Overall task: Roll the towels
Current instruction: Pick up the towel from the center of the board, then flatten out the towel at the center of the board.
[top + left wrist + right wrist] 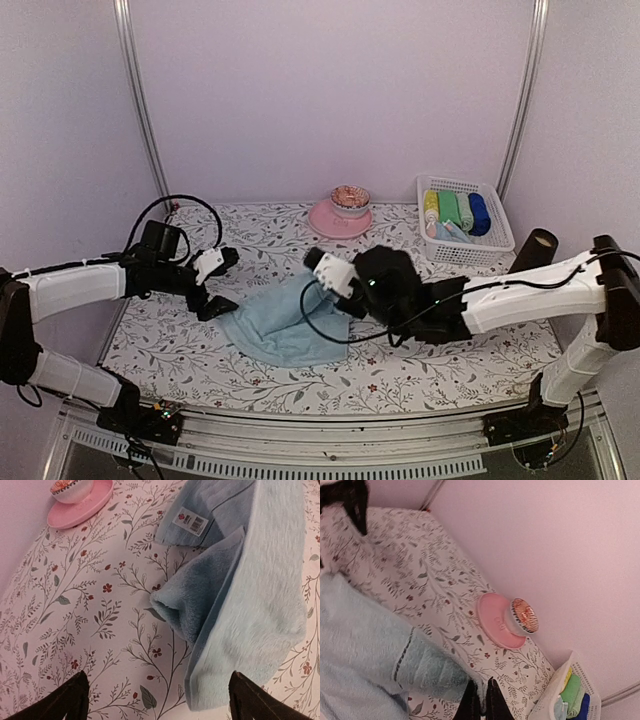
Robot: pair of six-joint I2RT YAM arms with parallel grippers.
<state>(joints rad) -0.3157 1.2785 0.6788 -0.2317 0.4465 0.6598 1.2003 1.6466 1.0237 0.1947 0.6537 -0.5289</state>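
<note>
A desk (420, 365) covered in white cloth printed with grey-green sprigs and small red flowers stands in a booth of plain pale lilac walls, with a slim metal pole (140, 105) rising at each far corner. At the far centre sits a round pink plate (322, 220) carrying a small patterned bowl (350, 198). To its right is a white slotted plastic basket (497, 243) holding rolled cloths in yellow, green and dark blue (456, 211), and a dark cylinder (534, 249) stands just right of the basket. The pale blue fleecy rectangular towel (285, 328) lies loosely folded on the middle of the desk, between the two arms, its white label (190, 521) showing near the far edge. The left gripper (221, 282) sits low at the towel's left edge, spread wide and holding nothing; from its wrist camera the towel's near corner reaches in between its dark fingertips (70, 697), closer to the right one. The right gripper (481, 705) is at the towel's far right corner, its fingers pressed almost together on a lifted fold of the hem.
</note>
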